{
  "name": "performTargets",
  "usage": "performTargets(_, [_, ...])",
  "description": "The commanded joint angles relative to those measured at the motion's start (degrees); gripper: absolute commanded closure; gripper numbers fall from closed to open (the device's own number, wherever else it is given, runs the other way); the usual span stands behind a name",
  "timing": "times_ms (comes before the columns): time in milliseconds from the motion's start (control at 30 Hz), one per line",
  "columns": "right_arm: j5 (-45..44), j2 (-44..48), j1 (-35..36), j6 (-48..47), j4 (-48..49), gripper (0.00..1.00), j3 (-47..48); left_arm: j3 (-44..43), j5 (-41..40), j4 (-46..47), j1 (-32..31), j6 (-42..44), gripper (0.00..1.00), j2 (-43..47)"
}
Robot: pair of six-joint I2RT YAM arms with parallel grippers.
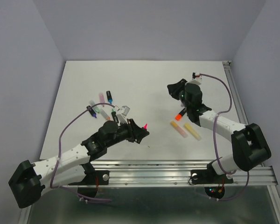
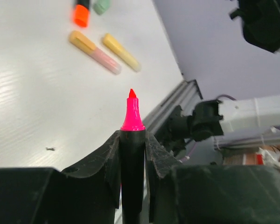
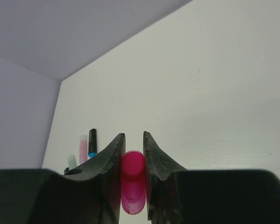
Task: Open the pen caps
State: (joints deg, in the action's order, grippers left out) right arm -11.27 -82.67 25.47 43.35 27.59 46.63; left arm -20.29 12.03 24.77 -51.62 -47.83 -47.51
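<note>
Jaws of right gripper (image 3: 133, 140) clenched on pink cap (image 3: 133, 182), seated between them; left gripper (image 2: 132, 135) jaws grasped uncapped pink-tipped pen (image 2: 132, 168), both well apart above bench (image 1: 144, 84).

White arm links (image 1: 70, 159), black joints (image 1: 250, 145), purple cables (image 1: 216, 140).

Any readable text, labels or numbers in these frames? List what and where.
No text can be read in any view.
pink cap in the right gripper: faint dark specks, too blurred to read.
black pen barrel in the left gripper: no print visible.
pastel highlighters: no print legible.
</note>
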Motion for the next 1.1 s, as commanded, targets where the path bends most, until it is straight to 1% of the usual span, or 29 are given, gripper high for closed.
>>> performTargets(0, [-5.94, 0.23, -1.13, -5.20, -7.36, 0.99, 1.63, -9.39, -12.36, -13.33, 1.77, 3.18, 1.00, -3.98])
performTargets(33, [-7.00, 0.23, -1.65, -5.90, -8.77, 0.98, 1.53, -10.63, -16.56, -16.83, 2.39, 4.23, 1.00, -4.95])
performTargets(67, [-7.88, 0.23, -2.09, -6.09, -10.35, 0.98, 1.45, -11.86, -18.08, -18.34, 3.01, 4.59, 1.00, -5.75])
performTargets(100, [-9.20, -0.29, -2.53, -6.35, -13.67, 0.97, 1.88, -14.05, -19.14, -19.66, 5.36, 5.03, 1.00, -7.84])
performTargets(133, [-9.73, -0.82, -3.14, -6.44, -15.10, 0.97, 1.88, -15.03, -19.41, -20.72, 6.78, 6.60, 1.00, -9.00])
performTargets(200, [-10.53, -2.57, -5.16, -6.53, -18.26, 0.96, 2.06, -17.92, -19.59, -24.41, 10.81, 6.88, 1.00, -12.85])
performTargets(233, [-10.53, -3.19, -5.87, -6.53, -18.80, 0.96, 2.06, -18.63, -18.02, -24.68, 15.01, 7.40, 1.00, -14.27])
performTargets(300, [-10.27, -4.24, -7.62, -7.40, -18.98, 0.96, 1.71, -20.56, -18.44, -26.18, 17.77, 8.89, 1.00, -16.99])
performTargets(367, [-9.74, -5.91, -8.86, -8.72, -18.81, 0.95, 1.88, -22.50, -20.90, -29.16, 21.11, 9.86, 1.00, -22.00])
performTargets(400, [-9.91, -6.62, -9.99, -8.81, -19.76, 0.93, 2.23, -25.38, -21.52, -30.65, 22.16, 10.65, 1.00, -25.50])
performTargets(467, [-9.65, -8.63, -11.49, -9.16, -20.47, 0.93, 3.54, -27.77, -21.70, -33.46, 24.53, 11.71, 1.00, -28.42])
performTargets(533, [-8.78, -9.87, -12.20, -9.25, -20.83, 0.93, 3.99, -29.89, -22.05, -34.00, 25.42, 12.94, 1.00, -31.15])
performTargets(633, [-8.42, -11.63, -12.55, -10.04, -20.91, 0.89, 4.78, -31.47, -22.84, -34.27, 27.26, 13.29, 1.00, -32.82])
performTargets(733, [-9.03, -12.60, -12.56, -9.96, -21.79, 0.82, 5.66, -31.91, -23.02, -34.62, 28.67, 13.64, 1.00, -34.40])
performTargets(867, [-10.88, -12.78, -12.55, -9.87, -23.20, 0.77, 6.19, -31.91, -23.72, -35.49, 30.60, 13.82, 1.00, -36.25])
performTargets(1000, [-12.11, -12.07, -12.64, -9.69, -24.60, 0.66, 6.19, -32.18, -24.25, -36.38, 32.63, 14.08, 1.00, -38.27])
performTargets(1067, [-11.24, -11.46, -12.55, -9.69, -24.52, 0.64, 5.93, -32.18, -24.34, -36.38, 33.42, 14.35, 1.00, -39.06])
